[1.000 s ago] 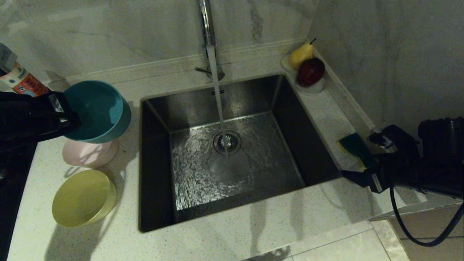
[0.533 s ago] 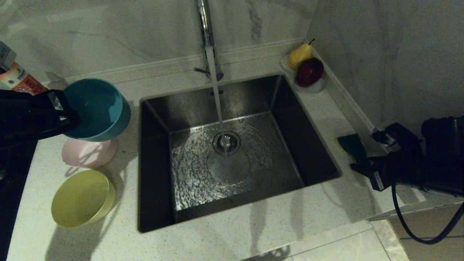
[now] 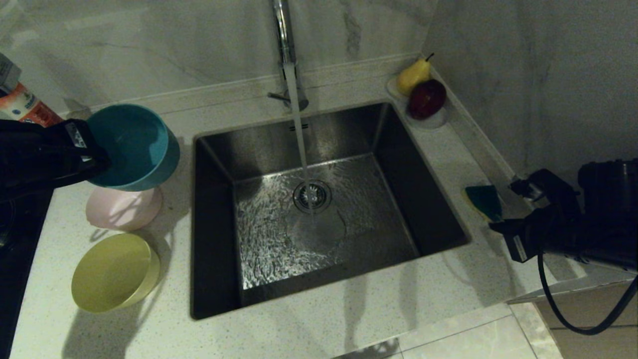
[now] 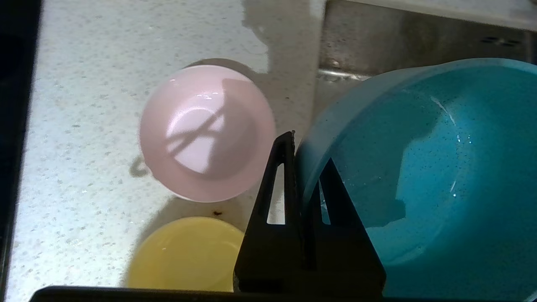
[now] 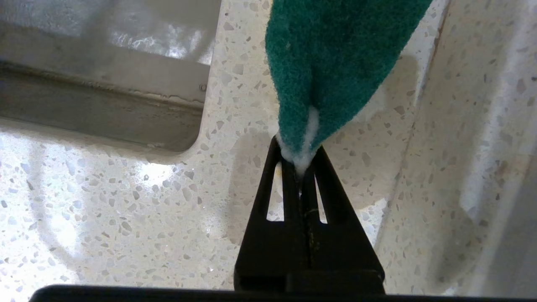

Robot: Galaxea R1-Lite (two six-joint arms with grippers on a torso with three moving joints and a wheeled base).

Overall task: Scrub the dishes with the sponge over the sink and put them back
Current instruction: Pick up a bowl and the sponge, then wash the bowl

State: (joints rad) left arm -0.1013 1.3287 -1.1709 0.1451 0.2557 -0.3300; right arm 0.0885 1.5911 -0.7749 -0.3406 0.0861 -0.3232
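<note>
Beside the sink — right end effector clamped on sponge, left on blue bowl.

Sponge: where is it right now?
The sponge is on the counter strip right of the sink in the head view, pinched at its near end by the right gripper, well in front of the fruit dish.

Pear, apple (running tap).

Dim light falls on veined marble walls, a speckled pale countertop, and floor tiles.
</note>
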